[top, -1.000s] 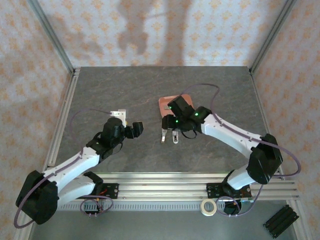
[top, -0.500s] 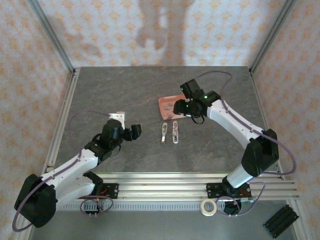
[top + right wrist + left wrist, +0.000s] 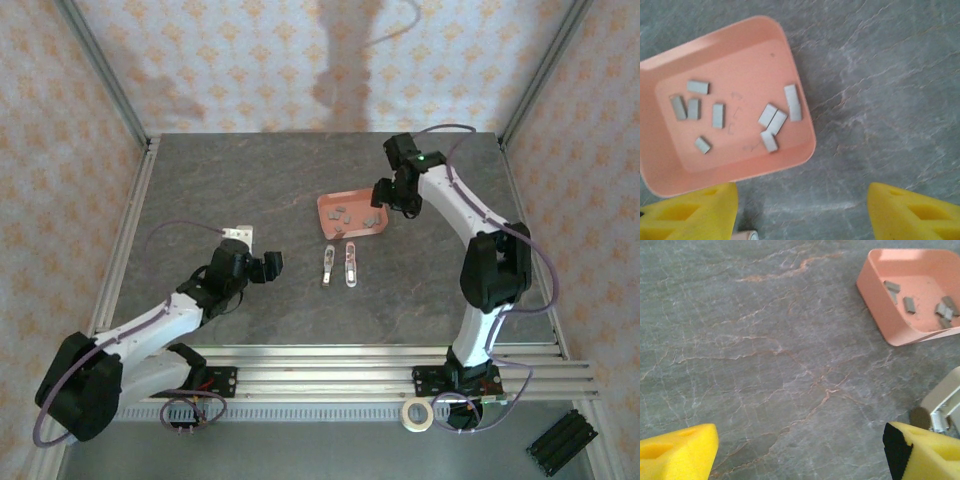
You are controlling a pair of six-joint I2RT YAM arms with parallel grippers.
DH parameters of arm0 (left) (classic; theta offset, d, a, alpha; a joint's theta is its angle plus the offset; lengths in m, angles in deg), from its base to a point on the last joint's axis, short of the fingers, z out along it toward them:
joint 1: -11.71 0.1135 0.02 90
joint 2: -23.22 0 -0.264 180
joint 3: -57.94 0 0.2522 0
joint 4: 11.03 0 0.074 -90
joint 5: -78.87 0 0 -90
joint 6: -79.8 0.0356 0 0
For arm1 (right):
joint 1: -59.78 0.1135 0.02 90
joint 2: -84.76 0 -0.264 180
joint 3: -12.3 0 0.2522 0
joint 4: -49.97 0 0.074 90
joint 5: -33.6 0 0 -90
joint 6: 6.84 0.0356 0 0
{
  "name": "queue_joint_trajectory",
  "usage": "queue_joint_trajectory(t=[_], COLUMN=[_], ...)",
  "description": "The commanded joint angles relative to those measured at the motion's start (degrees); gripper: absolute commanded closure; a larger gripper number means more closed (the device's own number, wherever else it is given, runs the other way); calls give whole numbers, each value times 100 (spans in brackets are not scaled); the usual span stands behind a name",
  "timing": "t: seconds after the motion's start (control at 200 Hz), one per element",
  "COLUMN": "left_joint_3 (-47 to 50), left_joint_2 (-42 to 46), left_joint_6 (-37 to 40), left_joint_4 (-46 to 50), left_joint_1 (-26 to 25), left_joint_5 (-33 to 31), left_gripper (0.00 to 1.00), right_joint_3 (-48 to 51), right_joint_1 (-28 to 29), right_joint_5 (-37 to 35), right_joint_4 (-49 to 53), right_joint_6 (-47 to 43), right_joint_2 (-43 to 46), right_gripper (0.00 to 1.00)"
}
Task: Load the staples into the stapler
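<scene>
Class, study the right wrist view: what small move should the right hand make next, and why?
Probably ease the right hand over and down onto one of the staples in the pink tray: its fingers stand open and empty by the tray's edge, and the stapler lies nearby.

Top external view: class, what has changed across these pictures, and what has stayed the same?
The right claw pulled away from over the stapler and swung to the far right corner of the tray, uncovering the staples; it is open and empty. The left claw, stapler and tray kept their places.
</scene>
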Motion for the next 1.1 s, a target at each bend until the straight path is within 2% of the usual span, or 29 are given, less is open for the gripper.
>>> queue_joint_trajectory(t=[0.0,0.295,0.626,0.821,1.091], left_joint_3=[29,-277,-473,-555,-708], left_joint_2=[-218,-654,-879,-1000,-1195], left_joint_6=[-28,75,67,41,31], left_joint_4=[-295,-207,-77,-57,-83], left_joint_1=[57,57,62,58,57], left_joint_5=[-229,-260,-334,-318,-133], left_gripper=[13,13,13,13,13], right_joint_3=[-333,-1159,-1731,-1557,-551], right_joint_1=[-128,-240,-293,-405,-807], right_joint_5=[-57,261,-26,-177,-358], right_joint_4=[332,472,637,605,355], right_joint_6=[-295,-533,-603,-461,-283], right_joint_2=[-300,-1388,-2417,-2449,-1772], right_gripper=[31,33,40,45,48])
